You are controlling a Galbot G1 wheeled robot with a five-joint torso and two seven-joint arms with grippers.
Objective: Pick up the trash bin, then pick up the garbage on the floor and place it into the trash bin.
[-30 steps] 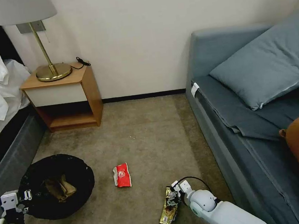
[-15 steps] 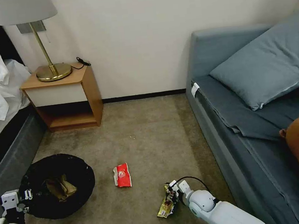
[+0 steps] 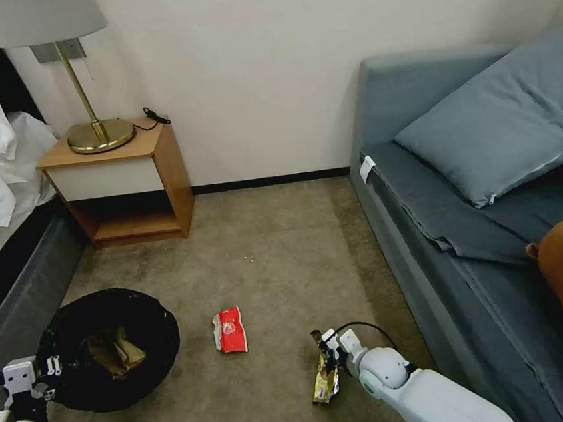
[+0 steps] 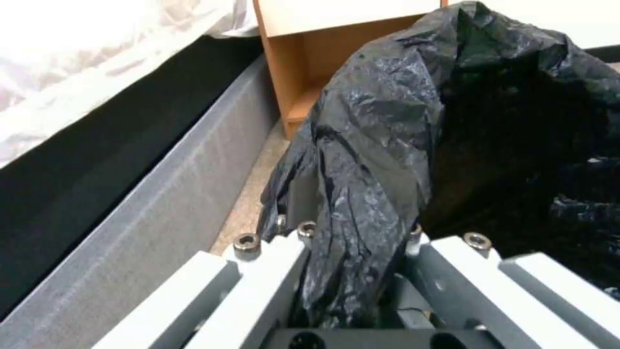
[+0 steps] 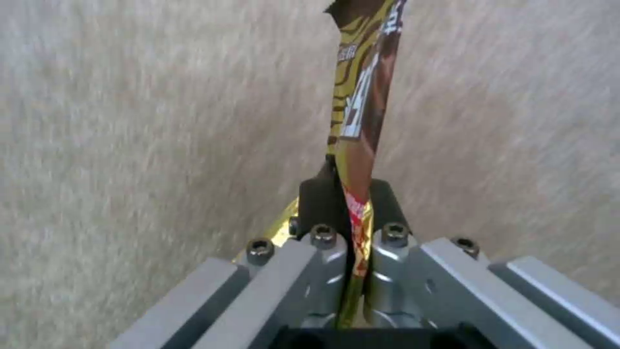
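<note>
The bin is already in hand: the left end effector [image 4: 348,271] at the near left pinches the black bag folded over the rim of the trash bin [image 3: 111,350], which sits at the near left beside the grey bed base [image 3: 17,312]. A crumpled tan paper bag [image 3: 114,353] lies inside it, so part of the litter looks dealt with.

The step in hand is the lifting of the gold-brown wrapper [image 3: 324,377]. The right end effector [image 5: 352,228], near and a little right of centre, has its fingers pressed together around the middle of the wrapper, and the rest of the wrapper hangs on edge over the carpet [image 3: 280,258]. In the right wrist view the thin foil runs straight out from between the pads, gripped near its middle.

The next move, as I judge it, calls for carrying the wrapper left across the carpet to the open mouth of the bin and letting go only once it is over the black bag. The grip is on a slim edge, so a smooth swing matters. The red packet [image 3: 230,330] lies on the carpet between bin and wrapper, not yet picked up.
</note>
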